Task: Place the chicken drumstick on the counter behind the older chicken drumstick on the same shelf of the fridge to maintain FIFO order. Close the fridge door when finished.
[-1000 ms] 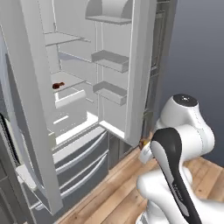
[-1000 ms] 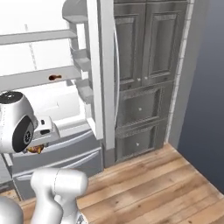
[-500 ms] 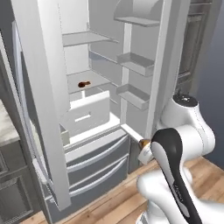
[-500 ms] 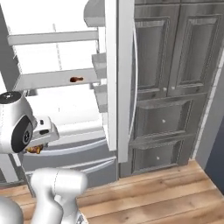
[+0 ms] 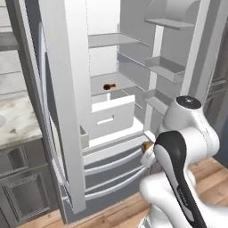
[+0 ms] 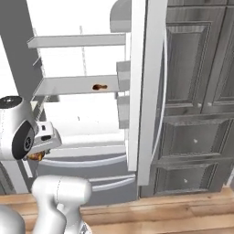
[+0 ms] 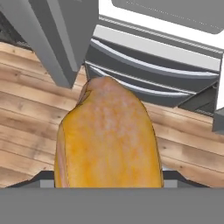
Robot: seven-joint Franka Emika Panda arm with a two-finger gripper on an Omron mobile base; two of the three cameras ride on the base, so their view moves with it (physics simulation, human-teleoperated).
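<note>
Open fridge, wood floor below.
Two drumsticks counted: one on the shelf, the chicken drumstick held by largely hidden fingers.

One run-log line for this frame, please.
phase: carrying to fridge | gripper: shut on chicken drumstick | fridge: doors open | older drumstick: on shelf
</note>
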